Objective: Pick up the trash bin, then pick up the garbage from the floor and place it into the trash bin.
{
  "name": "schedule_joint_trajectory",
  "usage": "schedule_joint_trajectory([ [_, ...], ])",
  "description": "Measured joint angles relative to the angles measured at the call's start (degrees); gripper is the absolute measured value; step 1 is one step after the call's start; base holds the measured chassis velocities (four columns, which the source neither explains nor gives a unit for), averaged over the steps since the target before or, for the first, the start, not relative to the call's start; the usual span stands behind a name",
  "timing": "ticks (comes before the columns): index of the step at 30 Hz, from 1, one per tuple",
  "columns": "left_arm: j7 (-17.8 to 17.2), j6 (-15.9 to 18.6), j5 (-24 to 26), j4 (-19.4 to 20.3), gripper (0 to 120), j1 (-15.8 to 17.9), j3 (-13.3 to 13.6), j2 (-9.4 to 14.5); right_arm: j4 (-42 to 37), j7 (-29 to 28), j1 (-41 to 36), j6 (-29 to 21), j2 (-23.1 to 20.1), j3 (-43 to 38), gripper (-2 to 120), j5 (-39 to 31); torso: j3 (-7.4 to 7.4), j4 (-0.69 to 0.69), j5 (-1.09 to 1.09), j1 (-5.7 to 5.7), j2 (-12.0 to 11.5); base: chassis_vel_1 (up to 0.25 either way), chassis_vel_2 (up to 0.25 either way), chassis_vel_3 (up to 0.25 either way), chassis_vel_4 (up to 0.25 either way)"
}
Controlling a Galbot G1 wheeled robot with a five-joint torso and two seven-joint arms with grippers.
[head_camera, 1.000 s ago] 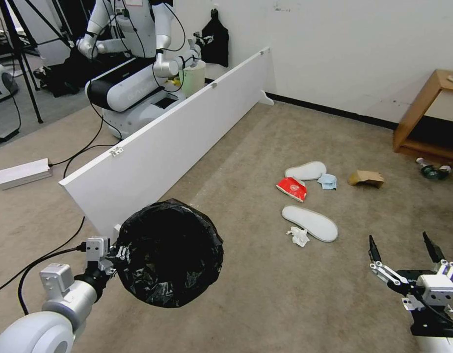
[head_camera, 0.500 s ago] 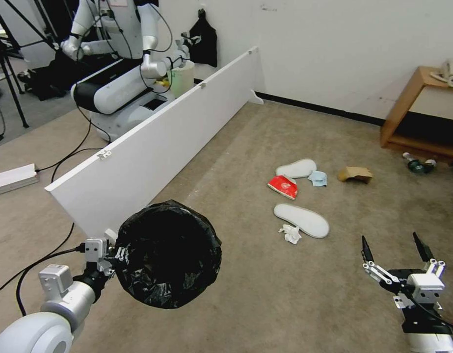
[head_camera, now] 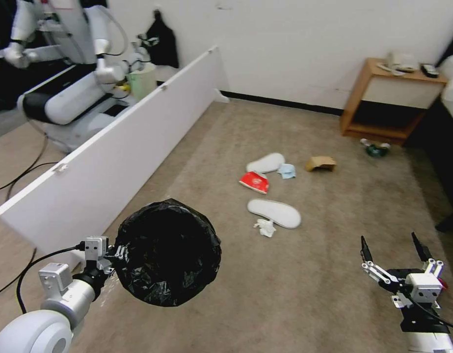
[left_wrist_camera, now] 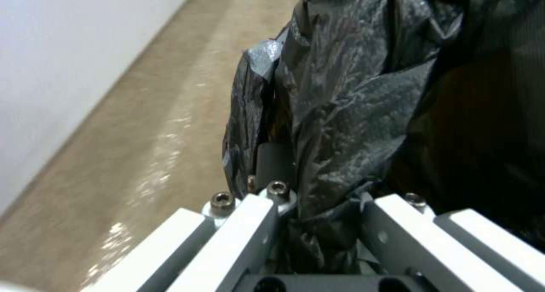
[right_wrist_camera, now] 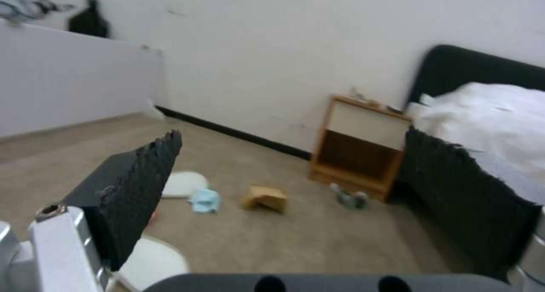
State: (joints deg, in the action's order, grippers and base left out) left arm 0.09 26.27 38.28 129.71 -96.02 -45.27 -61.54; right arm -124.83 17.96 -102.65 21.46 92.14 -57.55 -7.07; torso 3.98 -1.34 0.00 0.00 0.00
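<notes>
Gripping the bag-lined rim, the left end effector [head_camera: 112,256] carries the trash bin [head_camera: 167,252] off the floor, mouth up to take litter. The right end effector [head_camera: 394,254] hovers spread wide and empty; the garbage [head_camera: 274,213] lies mid-carpet near the nightstand [head_camera: 393,100].

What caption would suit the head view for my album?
Left gripper holds the black-lined trash bin; right gripper open above carpet, slippers and litter ahead.

No readable text anywhere.

I am seeing white markings on the flat red packet [head_camera: 254,182] lying on the carpet, but I am making out no letters or numbers there.
</notes>
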Motion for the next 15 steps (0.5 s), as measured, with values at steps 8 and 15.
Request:
schedule_joint_trajectory([
  [8,0.38,-0.47,0.18,-0.21,1,0.04,-0.07,0.18,0.14,0.04,0.02,0.11,0.0,0.07,100,0.12,0.0,0.0,0.0,0.0,0.0,-0.124,-0.128,-0.131,-0.13],
  [15,0.41,-0.52,0.14,-0.48,1,0.02,-0.04,0.01,0.3,0.09,0.0,0.3,0.0,0.03,100,0.19,0.0,0.0,0.0,0.0,0.0,-0.124,-0.113,-0.115,-0.128],
])
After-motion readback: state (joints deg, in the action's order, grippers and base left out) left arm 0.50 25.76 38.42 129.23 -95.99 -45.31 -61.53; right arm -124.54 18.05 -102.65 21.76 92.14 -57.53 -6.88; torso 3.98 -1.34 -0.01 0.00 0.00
